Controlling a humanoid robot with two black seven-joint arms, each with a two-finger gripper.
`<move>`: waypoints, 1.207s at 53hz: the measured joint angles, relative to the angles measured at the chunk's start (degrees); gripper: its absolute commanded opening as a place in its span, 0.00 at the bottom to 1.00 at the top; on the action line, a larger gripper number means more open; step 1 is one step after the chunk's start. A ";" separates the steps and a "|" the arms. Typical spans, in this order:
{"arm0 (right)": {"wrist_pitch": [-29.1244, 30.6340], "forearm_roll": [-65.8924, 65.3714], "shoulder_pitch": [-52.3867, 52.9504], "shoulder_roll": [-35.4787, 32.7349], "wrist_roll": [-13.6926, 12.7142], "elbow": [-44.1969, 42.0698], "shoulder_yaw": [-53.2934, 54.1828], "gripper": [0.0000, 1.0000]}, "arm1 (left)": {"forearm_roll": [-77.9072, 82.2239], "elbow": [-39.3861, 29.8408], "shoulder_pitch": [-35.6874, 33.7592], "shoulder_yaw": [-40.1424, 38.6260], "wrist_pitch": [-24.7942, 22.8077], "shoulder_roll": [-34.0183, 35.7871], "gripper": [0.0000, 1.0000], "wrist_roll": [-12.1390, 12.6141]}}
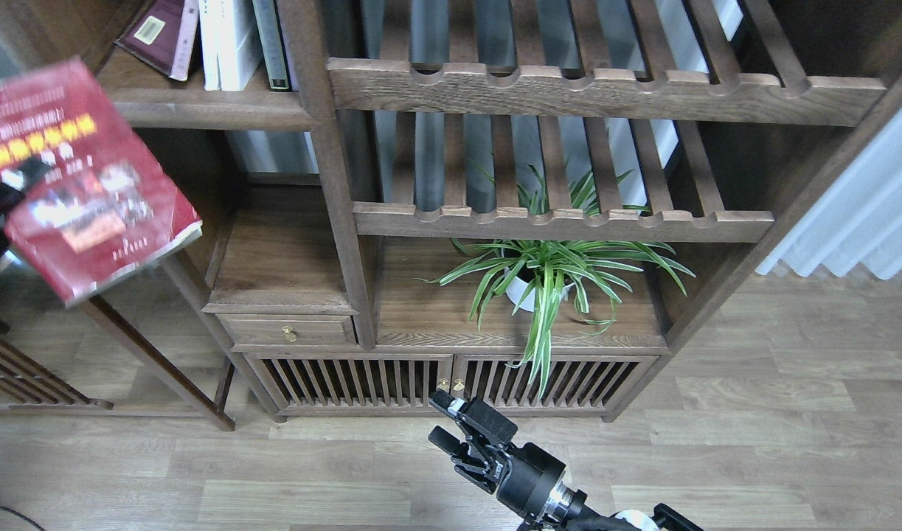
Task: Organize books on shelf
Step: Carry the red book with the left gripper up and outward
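My left gripper (12,188) comes in at the far left edge and is shut on the red book (89,184), which has a yellow title and photos. It holds the book tilted in the air, in front of and below the shelf (207,103). The shelf is the solid dark-brown board at top left. The dark maroon book (159,29) leans there against thin white-spined volumes (226,44). The yellow-green book is out of view. My right gripper (443,422) is low at bottom centre above the floor, open and empty.
Two slatted racks with notched front rails (569,88) fill the bookcase's right half. A potted spider plant (546,273) stands on the lower board. A small drawer (288,330) and slatted cabinet doors sit below. A white curtain (864,214) hangs at right.
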 measured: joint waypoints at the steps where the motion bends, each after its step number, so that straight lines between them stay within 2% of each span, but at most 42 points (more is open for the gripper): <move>1: 0.00 0.01 0.00 0.00 0.00 0.03 0.02 0.98 | -0.01 0.00 -0.27 -0.06 0.00 0.45 0.05 0.06; 12: 0.00 0.02 -0.02 0.00 0.00 0.20 0.42 0.98 | 1.90 0.29 -3.07 -2.44 0.00 8.33 0.05 0.64; 28: 0.00 -0.01 0.30 0.00 0.00 0.64 2.49 0.98 | 16.52 2.72 -7.03 -6.96 0.00 9.68 0.05 1.05; 45: 0.00 0.08 0.38 0.00 -0.04 0.91 2.78 0.98 | 28.20 8.65 -26.27 3.55 -0.03 9.36 0.05 3.32; 64: 0.00 0.11 0.27 0.00 -0.01 1.06 2.76 0.98 | 40.13 13.87 -42.10 11.55 -0.02 6.32 0.05 3.58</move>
